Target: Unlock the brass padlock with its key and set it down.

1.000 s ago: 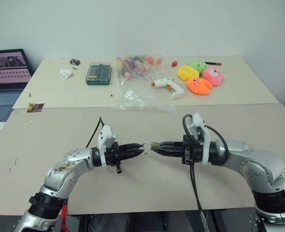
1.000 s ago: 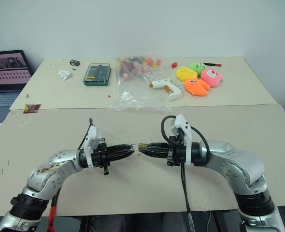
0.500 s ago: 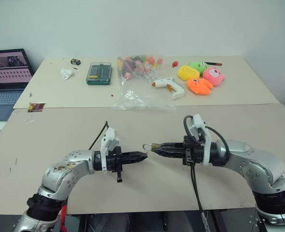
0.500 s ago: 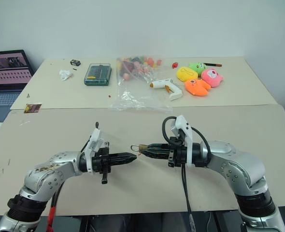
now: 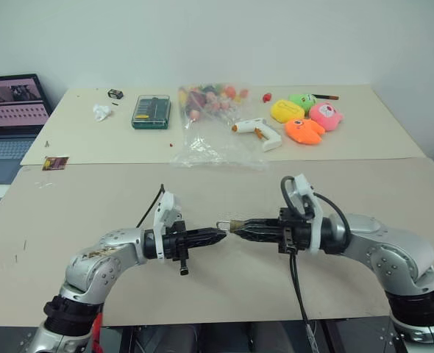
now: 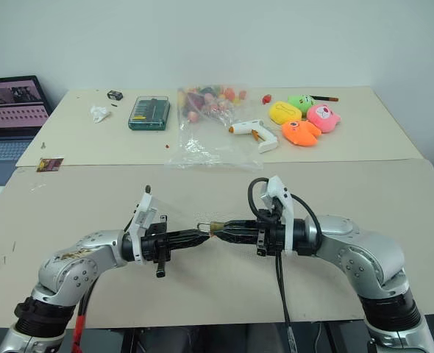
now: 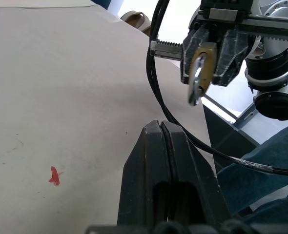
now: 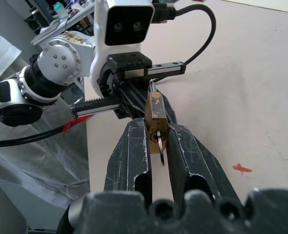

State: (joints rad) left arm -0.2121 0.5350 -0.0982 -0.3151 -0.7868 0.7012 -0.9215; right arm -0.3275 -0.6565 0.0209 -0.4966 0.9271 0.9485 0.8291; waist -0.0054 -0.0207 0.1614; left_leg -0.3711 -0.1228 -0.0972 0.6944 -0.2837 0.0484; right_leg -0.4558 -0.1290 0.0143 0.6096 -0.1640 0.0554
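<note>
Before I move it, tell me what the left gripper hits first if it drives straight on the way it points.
Most likely the brass padlock, gripped by the right gripper. The shut left gripper points at its shackle, though depth leaves the exact line unsure.

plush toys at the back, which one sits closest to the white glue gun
The orange plush toy, lying just right of the white glue gun; the yellow, green and pink ones lie further off.

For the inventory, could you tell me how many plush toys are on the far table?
4, clustered at the far right: yellow, green, pink and orange. Others could be hidden in the clear bag.
</note>
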